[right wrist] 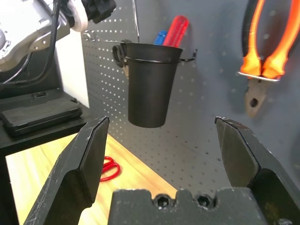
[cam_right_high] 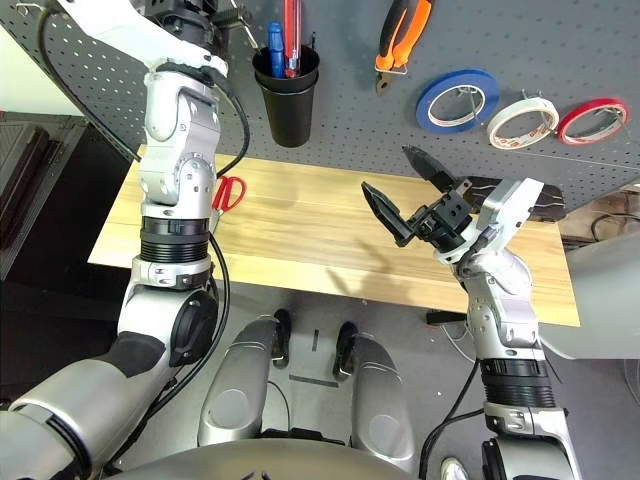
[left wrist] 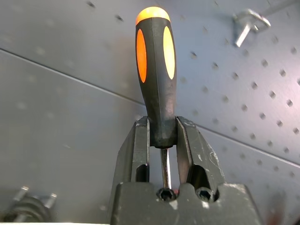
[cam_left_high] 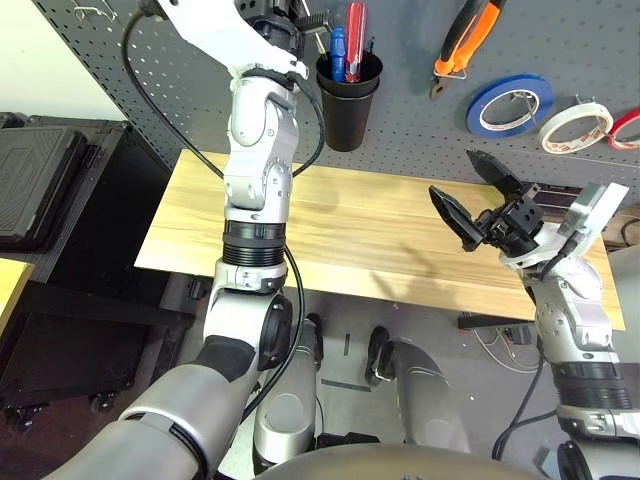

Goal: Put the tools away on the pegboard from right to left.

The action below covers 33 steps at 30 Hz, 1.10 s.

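Up by the pegboard (left wrist: 70, 70), the left end effector (left wrist: 163, 136) clamps the screwdriver (left wrist: 155, 70), handle pointing away along its fingers.

A wooden tabletop (cam_left_high: 380, 235) is stretching across the middle of the head views, its pale planks lying bare toward the centre. A blue tape roll (cam_left_high: 510, 105) is hanging at the upper right, and a red tape roll (cam_right_high: 593, 120) is hanging at the far right edge, with another roll between them. At the top centre, a blue item (cam_right_high: 275, 48) and a red item (cam_right_high: 292, 35) are standing upright together. A black case (cam_left_high: 45, 185) is sitting at the left edge, beside the tabletop.
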Motion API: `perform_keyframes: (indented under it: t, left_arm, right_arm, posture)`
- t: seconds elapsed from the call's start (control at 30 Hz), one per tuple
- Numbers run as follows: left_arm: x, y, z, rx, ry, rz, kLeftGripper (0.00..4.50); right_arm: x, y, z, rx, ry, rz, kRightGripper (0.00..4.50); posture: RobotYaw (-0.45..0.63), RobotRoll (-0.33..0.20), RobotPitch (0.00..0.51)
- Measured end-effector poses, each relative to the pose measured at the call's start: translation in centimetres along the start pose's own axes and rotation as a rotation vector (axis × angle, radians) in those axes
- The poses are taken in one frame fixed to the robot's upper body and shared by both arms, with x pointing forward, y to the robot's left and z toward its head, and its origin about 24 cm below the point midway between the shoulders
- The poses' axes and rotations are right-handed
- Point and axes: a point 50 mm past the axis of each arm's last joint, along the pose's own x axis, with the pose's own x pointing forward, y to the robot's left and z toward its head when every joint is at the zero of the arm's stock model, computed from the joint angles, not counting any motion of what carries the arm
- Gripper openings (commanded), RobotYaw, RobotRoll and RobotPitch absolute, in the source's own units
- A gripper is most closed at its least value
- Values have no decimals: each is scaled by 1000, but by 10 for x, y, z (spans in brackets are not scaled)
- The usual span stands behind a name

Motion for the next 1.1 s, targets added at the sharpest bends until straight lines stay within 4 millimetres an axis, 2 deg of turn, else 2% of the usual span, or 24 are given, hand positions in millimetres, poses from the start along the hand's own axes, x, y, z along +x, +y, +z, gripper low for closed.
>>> perform_keyframes:
  t: [0.17, 0.33, 0.5, 0.67, 0.83, 0.97, 1.1]
  left_arm:
    - [-3, -1, -7, 33, 9, -17, 670]
    - [-8, 4, -15, 46, 37, -6, 2420]
    - [-8, 6, -13, 53, 33, -2, 4442]
    - [-6, 11, 0, 93, -8, -8, 4482]
    - [-5, 18, 36, 153, -82, 0, 4482]
    - [-16, 32, 58, 228, -69, 16, 4482]
    - [-31, 50, 71, 308, 45, 41, 4482]
  right_arm:
    - [-1, 1, 1, -2, 0, -8, 4500]
    - [-1, 1, 3, -8, -7, -17, 4500]
    - [0, 1, 4, -11, -10, -15, 4500]
    - [2, 1, 5, -16, -19, -8, 4500]
    - [3, 1, 5, -15, -20, 1, 4500]
    - [3, 1, 3, -9, -8, 14, 4500]
    - [0, 1, -7, 6, 79, 19, 4500]
  posture:
    - [95, 0, 232]
    - [103, 0, 237]
    - [114, 0, 239]
    - [135, 0, 241]
    - [156, 0, 245]
    - [186, 0, 255]
    - [217, 0, 265]
